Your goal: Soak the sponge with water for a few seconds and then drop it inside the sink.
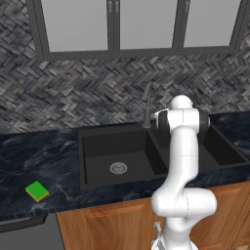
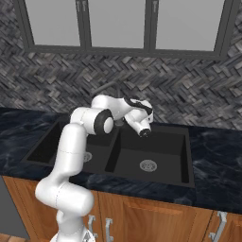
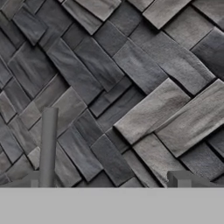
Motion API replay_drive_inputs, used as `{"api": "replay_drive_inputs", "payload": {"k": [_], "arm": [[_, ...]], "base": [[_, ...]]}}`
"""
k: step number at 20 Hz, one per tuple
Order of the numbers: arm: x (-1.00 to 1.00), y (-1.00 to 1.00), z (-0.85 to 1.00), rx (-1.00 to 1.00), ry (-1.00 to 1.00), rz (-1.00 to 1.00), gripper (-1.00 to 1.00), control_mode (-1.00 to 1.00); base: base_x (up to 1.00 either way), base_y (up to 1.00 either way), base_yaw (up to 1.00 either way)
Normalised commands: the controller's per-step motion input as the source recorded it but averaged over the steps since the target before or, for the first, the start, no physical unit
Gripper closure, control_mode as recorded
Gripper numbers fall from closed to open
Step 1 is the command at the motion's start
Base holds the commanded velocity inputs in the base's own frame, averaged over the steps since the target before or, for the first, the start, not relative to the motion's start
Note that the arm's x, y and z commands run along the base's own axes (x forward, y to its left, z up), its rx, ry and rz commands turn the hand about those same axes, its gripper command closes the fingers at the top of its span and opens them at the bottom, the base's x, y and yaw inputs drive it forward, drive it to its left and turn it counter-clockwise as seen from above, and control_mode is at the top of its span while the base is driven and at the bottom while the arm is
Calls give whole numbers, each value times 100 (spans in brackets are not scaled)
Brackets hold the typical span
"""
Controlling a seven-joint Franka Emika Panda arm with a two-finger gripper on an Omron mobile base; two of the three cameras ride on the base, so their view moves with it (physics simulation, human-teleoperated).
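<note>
The sponge (image 1: 37, 191) is lying flat on the dark tabletop (image 1: 34, 156), well to the left of the sink (image 1: 100, 146) and near the front edge. The hand (image 2: 126, 109) is hovering over the sink's divider by the faucet (image 1: 147, 106), facing the herringbone wall (image 3: 131, 87); its fingers are parted.

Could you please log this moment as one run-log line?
sponge: on counter, left of sink | gripper: by faucet, jaws open | water: none seen

Herringbone stone wall (image 1: 73, 88), windows (image 1: 78, 24), wooden cabinets (image 2: 156, 217)
</note>
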Motion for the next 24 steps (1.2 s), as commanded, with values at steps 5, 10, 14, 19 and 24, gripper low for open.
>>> {"api": "replay_drive_inputs", "payload": {"k": [5,10,14,19,24], "arm": [[0,-66,0,2,17,0,-100,-100],[0,-67,-4,3,15,0,-100,-100],[0,-60,-16,6,3,0,-100,-100],[0,-50,-19,6,0,0,-100,-100],[1,-52,-23,7,0,0,-100,-100]], "base": [[0,0,0],[0,0,0],[0,0,0],[0,0,0],[0,0,0]]}}
